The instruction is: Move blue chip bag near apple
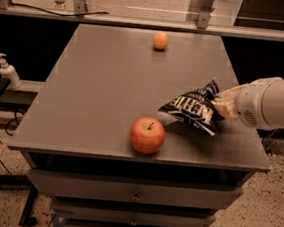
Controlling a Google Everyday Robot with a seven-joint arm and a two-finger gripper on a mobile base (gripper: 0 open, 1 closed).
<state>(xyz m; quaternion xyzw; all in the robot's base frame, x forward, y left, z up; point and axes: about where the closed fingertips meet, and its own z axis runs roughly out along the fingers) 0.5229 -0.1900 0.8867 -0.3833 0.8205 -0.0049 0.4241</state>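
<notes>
The blue chip bag (192,109) is a crinkled navy foil bag with white lettering, at the front right of the grey table (105,82). The gripper (222,106) comes in from the right on a white arm and is shut on the bag's right end. The bag's left tip hangs just right of and behind the apple (147,135), with a small gap between them. The apple is red-orange with a short dark stem and sits near the table's front edge.
A small plain orange fruit (160,40) sits at the far middle of the table. A white pump bottle (7,71) stands on a lower shelf to the left. Drawers run below the table front. The white arm (271,102) overhangs the right edge.
</notes>
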